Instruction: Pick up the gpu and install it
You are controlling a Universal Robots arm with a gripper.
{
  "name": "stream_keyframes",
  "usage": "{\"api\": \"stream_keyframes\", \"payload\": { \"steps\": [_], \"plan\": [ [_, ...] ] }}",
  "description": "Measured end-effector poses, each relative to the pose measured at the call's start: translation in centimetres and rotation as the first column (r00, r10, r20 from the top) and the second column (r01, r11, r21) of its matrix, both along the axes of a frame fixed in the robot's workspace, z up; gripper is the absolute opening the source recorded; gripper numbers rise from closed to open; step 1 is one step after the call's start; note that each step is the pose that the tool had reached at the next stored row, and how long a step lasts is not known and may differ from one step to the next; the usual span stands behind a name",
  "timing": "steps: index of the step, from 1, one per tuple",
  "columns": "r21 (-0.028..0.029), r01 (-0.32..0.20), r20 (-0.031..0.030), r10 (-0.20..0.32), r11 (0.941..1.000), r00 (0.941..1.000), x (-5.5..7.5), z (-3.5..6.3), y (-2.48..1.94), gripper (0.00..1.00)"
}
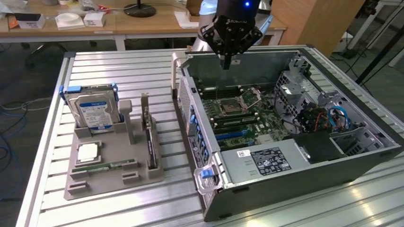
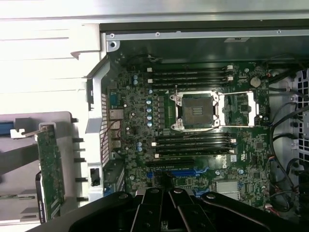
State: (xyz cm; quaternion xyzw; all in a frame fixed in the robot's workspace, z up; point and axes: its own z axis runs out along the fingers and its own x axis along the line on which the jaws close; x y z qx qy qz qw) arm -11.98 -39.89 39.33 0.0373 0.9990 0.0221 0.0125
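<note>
The gpu (image 1: 151,142) stands on edge in a slot of the grey holder (image 1: 142,176), its silver bracket pointing up, on the exterior view's left beside the computer case. In the wrist view the gpu (image 2: 49,169) shows as a green board standing on the holder. My gripper (image 1: 225,64) hangs over the motherboard in the open computer case (image 1: 252,53), well away from the gpu, fingers drawn together and holding nothing. The gripper (image 2: 169,193) looks down on the motherboard (image 2: 241,145), above the blue expansion slot (image 2: 186,171).
The holder also carries a silver hard drive (image 1: 94,111), a square processor (image 1: 87,151) and a narrow memory stick (image 1: 104,166). Inside the case are the open processor socket (image 1: 240,101), cables (image 1: 328,118) and a power supply (image 1: 265,161). Desks stand behind.
</note>
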Motion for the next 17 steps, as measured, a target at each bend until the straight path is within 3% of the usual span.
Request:
{"api": "stream_keyframes", "payload": {
  "steps": [17],
  "plan": [
    [0.0,-0.001,0.0,0.001,1.0,1.0,-5.3,0.0,0.0,0.11]
  ]
}}
